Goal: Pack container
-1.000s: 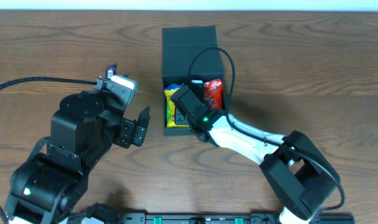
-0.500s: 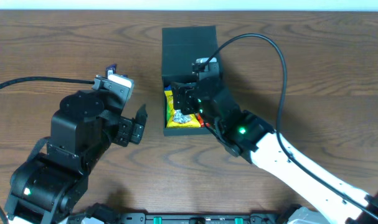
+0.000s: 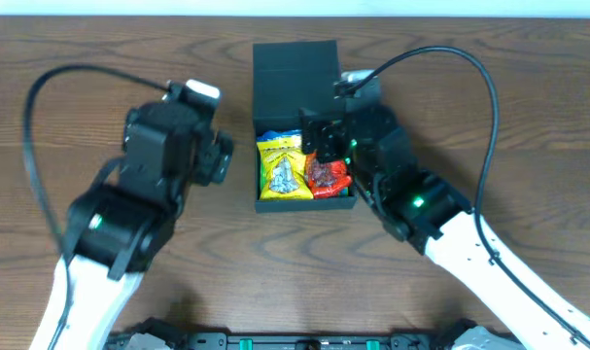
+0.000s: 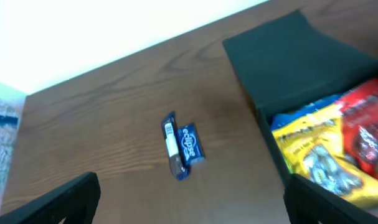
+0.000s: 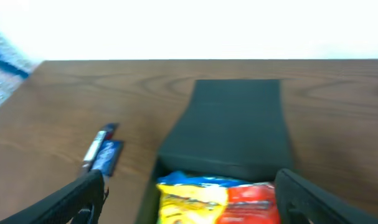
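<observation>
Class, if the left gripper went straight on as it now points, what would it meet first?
Probably the blue snack packet lying on the table, left of the container; depth is uncertain.

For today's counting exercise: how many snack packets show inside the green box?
2. A yellow packet lies at the container's left, a red packet at its right. A blue edge behind the yellow may be a third; more may hide beneath.
</observation>
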### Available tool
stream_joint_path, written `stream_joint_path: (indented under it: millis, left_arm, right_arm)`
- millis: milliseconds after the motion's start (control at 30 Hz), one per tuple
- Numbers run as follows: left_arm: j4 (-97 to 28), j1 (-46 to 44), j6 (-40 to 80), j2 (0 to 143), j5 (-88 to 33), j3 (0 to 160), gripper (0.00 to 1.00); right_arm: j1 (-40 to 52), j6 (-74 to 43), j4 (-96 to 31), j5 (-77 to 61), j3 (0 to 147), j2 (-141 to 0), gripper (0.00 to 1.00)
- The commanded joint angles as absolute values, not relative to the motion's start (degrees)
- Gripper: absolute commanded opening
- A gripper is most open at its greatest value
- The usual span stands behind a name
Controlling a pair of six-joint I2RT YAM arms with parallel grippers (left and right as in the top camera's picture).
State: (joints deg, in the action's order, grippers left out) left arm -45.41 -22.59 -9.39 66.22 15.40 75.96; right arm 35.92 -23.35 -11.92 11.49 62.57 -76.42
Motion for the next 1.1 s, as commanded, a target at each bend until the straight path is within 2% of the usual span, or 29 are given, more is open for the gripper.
stream_joint_path:
  millis: [0,67,233,433,700,933,1067]
  left_arm:
    - [-43.1,-20.3,-7.4,71.2,16.4,76.6,0.95]
    - [-41.3,-18.5,-5.1,74.6,16.0,76.6,0.95]
    - [-37.0,-11.4,-2.3,84.6,4.2,76.6,0.95]
    - [-33.9,-6.4,-0.9,94.4,-3.3,76.6,0.95]
    - [-30.6,0.8,0.2,103.1,-9.0,76.6,0.95]
    - [-29.1,5.9,-0.4,109.5,-9.1,76.6,0.95]
    - [-28.4,6.8,-1.4,112.0,-9.0,76.6,1.0]
  right_arm:
    - [33.1,-22.0,-12.8,12.2,62.8,-75.6,0.87]
    - [31.2,-22.0,-13.5,12.2,62.8,-75.6,0.88]
    - [27.1,-22.0,-14.1,12.2,62.8,-75.6,0.9]
    - [24.5,-22.0,-14.4,12.2,62.8,-75.6,0.91]
    - [23.4,-22.0,-15.9,12.2,62.8,-75.6,0.92]
    - [23.4,-22.0,-16.2,12.2,62.8,-75.6,0.92]
    - [23.4,-22.0,-16.2,12.2,62.8,-75.7,0.91]
